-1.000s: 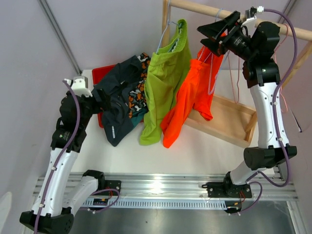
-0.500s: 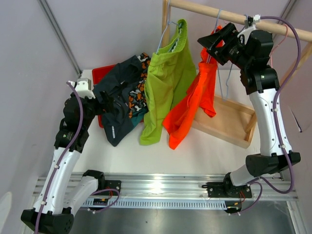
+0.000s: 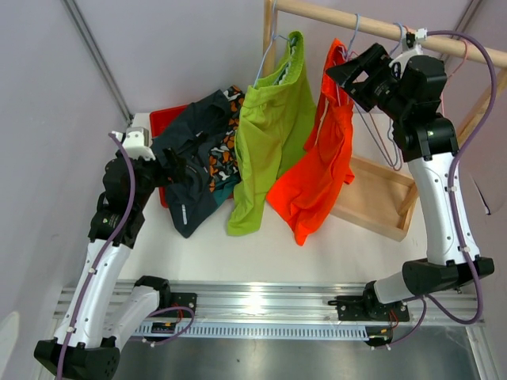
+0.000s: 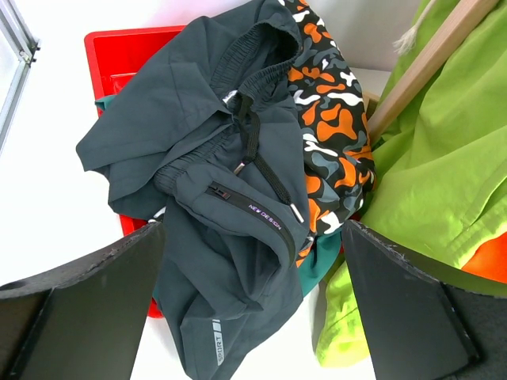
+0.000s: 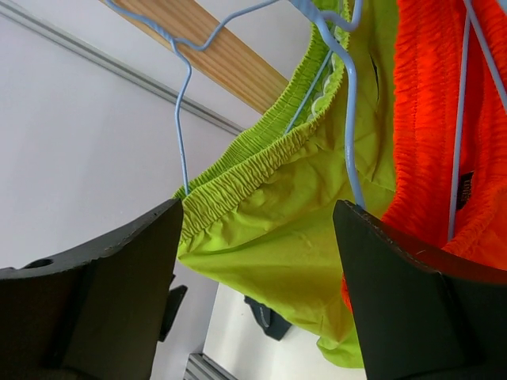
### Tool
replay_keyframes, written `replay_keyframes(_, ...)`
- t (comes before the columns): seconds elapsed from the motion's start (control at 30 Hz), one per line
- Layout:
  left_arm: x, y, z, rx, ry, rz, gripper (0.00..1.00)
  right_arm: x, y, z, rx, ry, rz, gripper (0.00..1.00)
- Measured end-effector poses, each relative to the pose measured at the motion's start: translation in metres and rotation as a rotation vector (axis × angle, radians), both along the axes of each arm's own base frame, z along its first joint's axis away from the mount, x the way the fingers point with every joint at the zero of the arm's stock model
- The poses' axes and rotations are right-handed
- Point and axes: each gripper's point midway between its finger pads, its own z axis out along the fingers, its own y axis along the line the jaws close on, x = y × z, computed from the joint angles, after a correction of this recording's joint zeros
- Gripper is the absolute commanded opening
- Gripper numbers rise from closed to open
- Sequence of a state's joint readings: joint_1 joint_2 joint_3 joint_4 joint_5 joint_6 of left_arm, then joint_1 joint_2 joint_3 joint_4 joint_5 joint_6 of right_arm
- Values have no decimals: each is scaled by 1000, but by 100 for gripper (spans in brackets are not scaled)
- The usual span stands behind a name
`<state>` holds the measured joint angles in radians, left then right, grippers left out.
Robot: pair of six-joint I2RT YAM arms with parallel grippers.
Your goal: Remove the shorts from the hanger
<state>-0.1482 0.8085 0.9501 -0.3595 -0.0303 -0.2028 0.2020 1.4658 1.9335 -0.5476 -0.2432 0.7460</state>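
Observation:
Lime green shorts (image 3: 273, 119) (image 5: 301, 214) hang on a light blue wire hanger (image 5: 182, 119) from the wooden rail (image 3: 333, 16). Just right of them, bright orange shorts (image 3: 323, 154) (image 5: 432, 95) hang on another blue hanger (image 5: 458, 158). My right gripper (image 3: 348, 73) (image 5: 257, 206) stands open high at the orange waistband, with one hanger wire by its right finger (image 5: 396, 285). Dark navy shorts (image 3: 190, 150) (image 4: 198, 134), a camouflage pair (image 3: 224, 158) (image 4: 333, 134) and a teal pair (image 4: 321, 261) lie heaped on the red tray (image 3: 162, 119). My left gripper (image 3: 176, 168) (image 4: 253, 229) hovers open above the navy pair.
A wooden base frame (image 3: 380, 198) lies under the rail at the right, with an upright post (image 3: 269, 32) behind the lime shorts. Bare wire hangers (image 3: 388, 134) dangle beside my right arm. White table shows in front of the hanging shorts.
My right gripper has shifted right and slightly down. The orange shorts swung with it and now hang longer and straighter. My left gripper edged slightly towards the heap, then held still.

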Motion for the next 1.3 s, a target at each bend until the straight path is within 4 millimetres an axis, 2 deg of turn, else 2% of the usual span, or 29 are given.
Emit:
replay_keyframes(0.37,0,-1,-1,-1,1,-6,99,-25,-11,30,-1,-89,-31,82)
replay_keyframes(0.53,-2,-3,0,-5,-5,-20,99,-29,-14,36,-10,-113,-40,80)
replay_keyframes(0.67,-4,-5,2,-11,-13,-30,99,-19,-12,27,-30,-98,-45,79)
replay_keyframes(1.07,-6,-8,-1,-19,-8,-44,99,23,-6,-17,-135,-31,-74,74)
replay_keyframes(1.17,-6,-8,-1,-20,-8,-48,99,28,-4,-23,-145,-23,-72,62)
replay_keyframes(1.2,-6,-9,-1,-21,-8,-52,99,30,-3,-24,-146,-22,-70,52)
replay_keyframes(1.27,-7,-12,-1,-23,-9,-66,99,32,-1,-25,-146,-26,-65,40)
replay_keyframes(1.3,-8,-14,0,-26,-11,-77,99,34,0,-25,-143,-27,-62,28)
